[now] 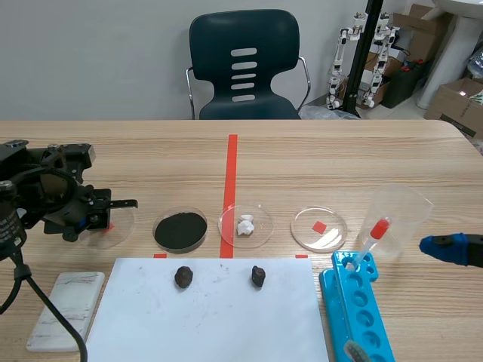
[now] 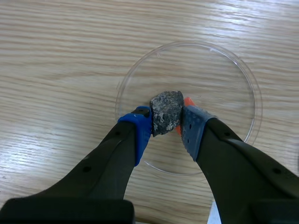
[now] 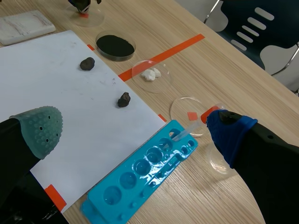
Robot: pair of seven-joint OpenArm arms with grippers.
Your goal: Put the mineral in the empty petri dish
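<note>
Grey mineral point(image 2: 166, 111) clamped in left end effector point(image 2: 166, 125).

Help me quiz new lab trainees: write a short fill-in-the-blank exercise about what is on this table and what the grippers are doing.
1. The left gripper pinches a rough grey mineral lump over a clear round petri dish that is ____.
2. On the white paper sheet lie ____ small dark rocks.
3. The clear petri dish on the long orange-red tape line holds ____ crumbs.
4. The right gripper is ____, holding nothing.

Missing words: empty; two; white; open.
</note>
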